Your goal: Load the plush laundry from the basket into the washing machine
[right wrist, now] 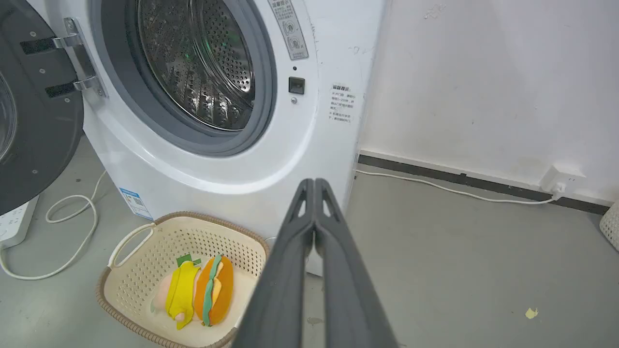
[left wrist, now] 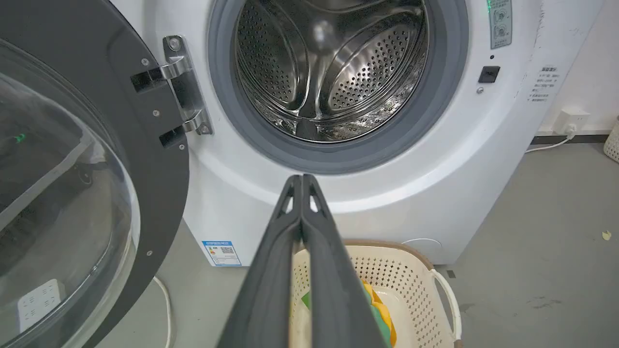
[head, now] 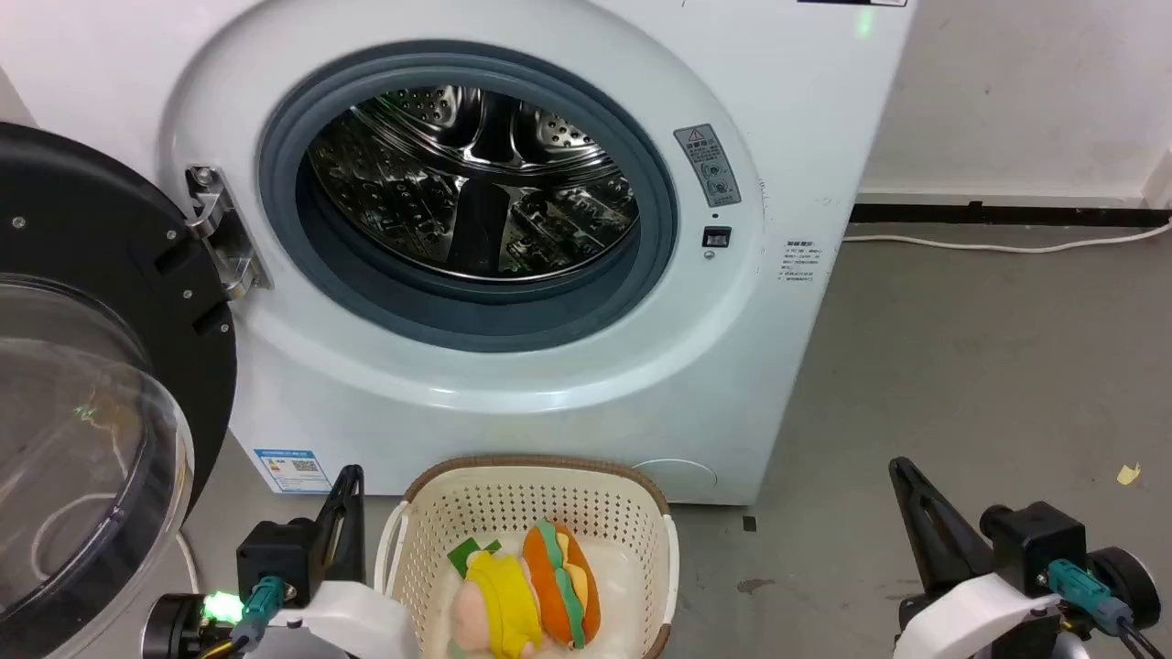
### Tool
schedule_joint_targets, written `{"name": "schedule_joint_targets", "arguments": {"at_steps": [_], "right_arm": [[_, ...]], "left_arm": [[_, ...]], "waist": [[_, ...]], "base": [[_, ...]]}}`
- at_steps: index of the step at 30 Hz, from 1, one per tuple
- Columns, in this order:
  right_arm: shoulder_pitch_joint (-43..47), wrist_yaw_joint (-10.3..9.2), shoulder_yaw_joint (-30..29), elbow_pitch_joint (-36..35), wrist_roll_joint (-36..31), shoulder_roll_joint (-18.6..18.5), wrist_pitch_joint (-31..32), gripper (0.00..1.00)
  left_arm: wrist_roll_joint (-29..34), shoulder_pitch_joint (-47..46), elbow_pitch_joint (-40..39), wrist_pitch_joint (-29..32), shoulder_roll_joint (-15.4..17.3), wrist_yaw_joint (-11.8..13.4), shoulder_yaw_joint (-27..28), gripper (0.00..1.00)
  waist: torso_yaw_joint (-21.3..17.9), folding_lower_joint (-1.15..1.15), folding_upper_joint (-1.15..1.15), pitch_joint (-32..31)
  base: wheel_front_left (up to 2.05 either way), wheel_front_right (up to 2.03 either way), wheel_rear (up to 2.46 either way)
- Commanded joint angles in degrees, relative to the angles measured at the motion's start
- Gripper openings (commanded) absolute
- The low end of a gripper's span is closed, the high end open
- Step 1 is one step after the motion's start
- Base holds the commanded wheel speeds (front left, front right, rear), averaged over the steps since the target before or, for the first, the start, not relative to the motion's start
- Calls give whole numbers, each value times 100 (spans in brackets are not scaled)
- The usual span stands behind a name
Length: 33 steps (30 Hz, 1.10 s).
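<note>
The left gripper (left wrist: 302, 180) and the right gripper (right wrist: 314, 182) each have their dark fingers pressed together, holding nothing. Between them on the grey floor (head: 961, 366) sits the cream perforated plastic basket (head: 536, 464). In it the orange bun-shaped plush toy (head: 563, 595) and the peach-pink plush figure in yellow (head: 502, 609) lie touching. Just behind stands the large white front-loading washing machine (head: 778, 348), its black-framed clear door (head: 92, 412) swung open.
</note>
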Motion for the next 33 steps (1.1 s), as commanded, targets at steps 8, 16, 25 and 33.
{"name": "schedule_joint_targets", "arguments": {"at_steps": [8, 16, 25, 33], "right_arm": [[-68, 3, -5, 14, -42, -1, 8, 0], [-68, 3, -5, 14, -42, -1, 8, 0], [-68, 3, -5, 14, -42, -1, 8, 0], [1, 0, -2, 0, 5, 0, -2, 0]], "left_arm": [[16, -88, -25, 2, 1, -32, 3, 0], [16, -88, -25, 2, 1, -32, 3, 0], [16, -88, -25, 2, 1, -32, 3, 0], [-1, 2, 0, -2, 0, 2, -2, 0]], "waist": [[0, 0, 0, 0], [0, 0, 0, 0], [0, 0, 0, 0], [0, 0, 0, 0]], "base": [[0, 0, 0], [0, 0, 0], [0, 0, 0], [0, 0, 0]]}}
